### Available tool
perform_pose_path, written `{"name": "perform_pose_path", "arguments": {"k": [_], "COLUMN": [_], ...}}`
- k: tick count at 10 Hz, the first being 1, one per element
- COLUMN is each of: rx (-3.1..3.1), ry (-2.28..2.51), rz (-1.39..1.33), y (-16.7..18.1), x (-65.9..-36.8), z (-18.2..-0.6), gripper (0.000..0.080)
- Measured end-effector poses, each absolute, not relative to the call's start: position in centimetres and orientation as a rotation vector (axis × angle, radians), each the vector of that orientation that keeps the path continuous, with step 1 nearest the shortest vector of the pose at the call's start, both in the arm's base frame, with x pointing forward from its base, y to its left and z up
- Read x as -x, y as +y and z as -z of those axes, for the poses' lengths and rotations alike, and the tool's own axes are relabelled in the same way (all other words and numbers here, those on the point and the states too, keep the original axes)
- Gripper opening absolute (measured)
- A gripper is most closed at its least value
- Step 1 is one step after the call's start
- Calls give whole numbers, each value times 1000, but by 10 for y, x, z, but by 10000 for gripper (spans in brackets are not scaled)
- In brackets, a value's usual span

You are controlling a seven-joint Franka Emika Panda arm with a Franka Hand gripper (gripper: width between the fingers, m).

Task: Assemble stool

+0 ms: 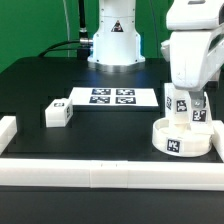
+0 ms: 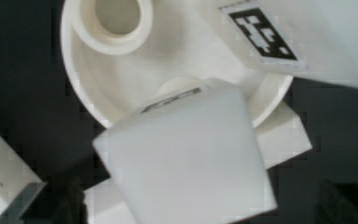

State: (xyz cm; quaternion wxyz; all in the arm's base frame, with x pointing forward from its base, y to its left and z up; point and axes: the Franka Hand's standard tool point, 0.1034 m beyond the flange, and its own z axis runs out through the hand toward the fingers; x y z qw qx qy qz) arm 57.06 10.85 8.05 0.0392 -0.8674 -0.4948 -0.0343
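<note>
Your tool (image 1: 186, 110) is clamped on a small white leg (image 1: 181, 103), holding it upright just above the round seat (image 1: 200, 143). In the exterior view the seat sits at about 4 o'clock on the worktop (image 1: 120, 140). In the wrist view the leg (image 2: 185, 150) overlaps the seat (image 2: 105, 80), but you cannot tell whether they touch. A spare leg (image 1: 57, 113) lies at 9 o'clock, well apart. The marker board (image 1: 112, 97) lies toward 12.

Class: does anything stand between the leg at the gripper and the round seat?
Nothing visible does. The leg hangs at the gripper over the seat; the loose leg and the marker board lie away toward the exterior view's left.
</note>
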Motion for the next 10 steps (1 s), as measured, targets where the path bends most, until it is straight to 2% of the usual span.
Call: {"name": "perform_pose_path", "arguments": {"k": [3,5,7,10], "rx": [2662,2662,2665,2768], "ry": [-1507,-1507,-1500,-1285], "rz": [98,97,97,87], "y": [106,106,106,106], "x": [-570,-569,-569,-569], "z": [-78,-77,-77,-77], "gripper": [649,375,346,346]}}
